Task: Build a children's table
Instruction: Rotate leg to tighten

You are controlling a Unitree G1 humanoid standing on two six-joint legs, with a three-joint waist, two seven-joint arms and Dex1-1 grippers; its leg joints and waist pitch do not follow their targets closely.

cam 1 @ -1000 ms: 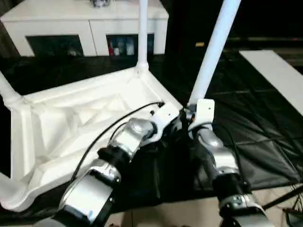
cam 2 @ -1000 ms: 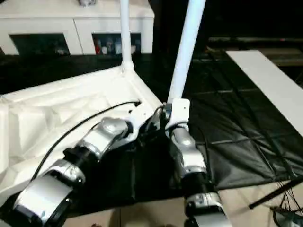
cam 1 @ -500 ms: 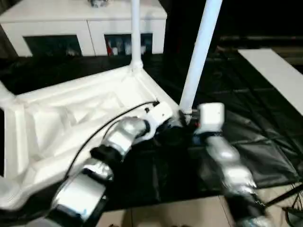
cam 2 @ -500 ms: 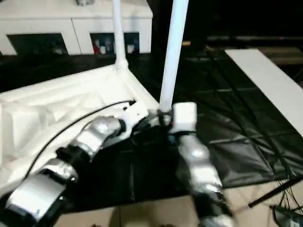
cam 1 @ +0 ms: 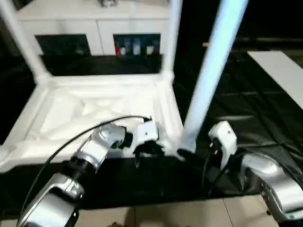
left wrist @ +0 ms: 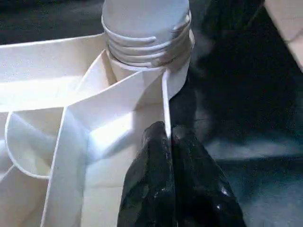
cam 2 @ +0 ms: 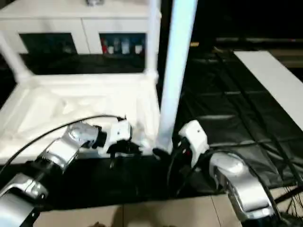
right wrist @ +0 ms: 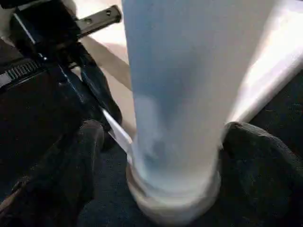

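The white tabletop [cam 1: 94, 104] lies upside down, ribbed side up. Three white legs stand in its corner sockets: far left leg [cam 1: 21, 38], far right leg [cam 1: 173, 33] and near right leg [cam 1: 213, 71]. My left gripper [cam 1: 149, 150] is at the near rim beside that corner. In the left wrist view it [left wrist: 169, 135] is shut on a thin rib [left wrist: 164, 99] just below the threaded socket [left wrist: 147, 33]. My right gripper [right wrist: 170, 137] is open around the near leg's base [right wrist: 175, 118], with one finger [right wrist: 90, 137] standing clear of the tube.
A white cabinet [cam 1: 94, 28] with dark glass doors stands behind the tabletop. A black sheet [cam 1: 255, 109] covers the floor, with a white board [cam 1: 284, 71] lying at the right. Bare beige floor [cam 1: 165, 215] shows at the front.
My right gripper has opened off the near leg, and its arm has swung out to the right. The left gripper stays shut at the rim. The whole view has shifted.
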